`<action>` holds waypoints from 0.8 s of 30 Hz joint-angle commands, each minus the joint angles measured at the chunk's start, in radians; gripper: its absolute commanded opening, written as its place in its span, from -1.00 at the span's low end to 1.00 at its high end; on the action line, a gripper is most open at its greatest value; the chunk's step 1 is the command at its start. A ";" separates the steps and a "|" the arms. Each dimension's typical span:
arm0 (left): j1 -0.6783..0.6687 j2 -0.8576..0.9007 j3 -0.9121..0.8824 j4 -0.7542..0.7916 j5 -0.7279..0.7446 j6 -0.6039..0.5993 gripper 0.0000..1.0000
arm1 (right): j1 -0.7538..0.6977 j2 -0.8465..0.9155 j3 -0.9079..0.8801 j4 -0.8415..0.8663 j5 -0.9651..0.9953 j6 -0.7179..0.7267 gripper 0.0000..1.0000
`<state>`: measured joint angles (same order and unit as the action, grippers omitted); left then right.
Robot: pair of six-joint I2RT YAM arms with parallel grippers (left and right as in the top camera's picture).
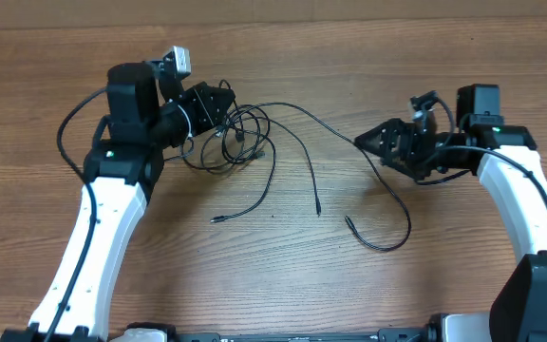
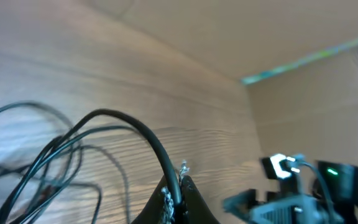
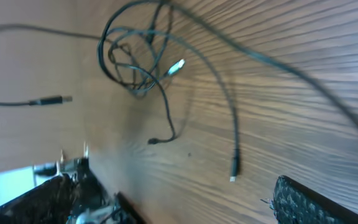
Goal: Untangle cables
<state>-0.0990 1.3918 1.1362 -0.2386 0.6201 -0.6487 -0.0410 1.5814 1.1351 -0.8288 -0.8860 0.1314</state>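
Currently mid-untangle: left gripper point(image 1: 218, 104), upper left, pinches one black strand at the knot of the cables point(image 1: 238, 144); right gripper point(image 1: 359, 141), centre right, jaws spread, holds nothing. Next, likely: right takes a loose strand, arms draw apart.

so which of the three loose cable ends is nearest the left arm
The cable end on the cord curving out of the tangle toward the robot. The straight end and the hooked end lie further right, close together.
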 commanded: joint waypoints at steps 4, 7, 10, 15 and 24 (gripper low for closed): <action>-0.014 -0.095 0.019 0.096 0.145 0.034 -0.92 | 0.170 -0.012 0.016 0.098 -0.031 -0.001 1.00; -0.014 -0.122 0.019 0.137 0.160 0.015 -0.92 | 0.254 -0.012 0.016 0.166 0.083 -0.001 1.00; -0.013 -0.146 0.019 0.142 0.156 0.014 -0.92 | 0.333 -0.012 0.016 0.205 0.224 0.000 1.00; -0.014 -0.150 0.019 0.134 0.156 0.013 -0.92 | 0.411 -0.012 0.016 0.212 0.249 0.004 1.00; -0.014 -0.150 0.019 0.134 0.154 -0.011 -0.92 | 0.483 -0.012 0.016 0.239 0.258 0.035 1.00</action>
<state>-0.1051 1.2583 1.1362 -0.1089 0.7532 -0.6479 0.4297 1.5814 1.1351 -0.6029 -0.6491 0.1379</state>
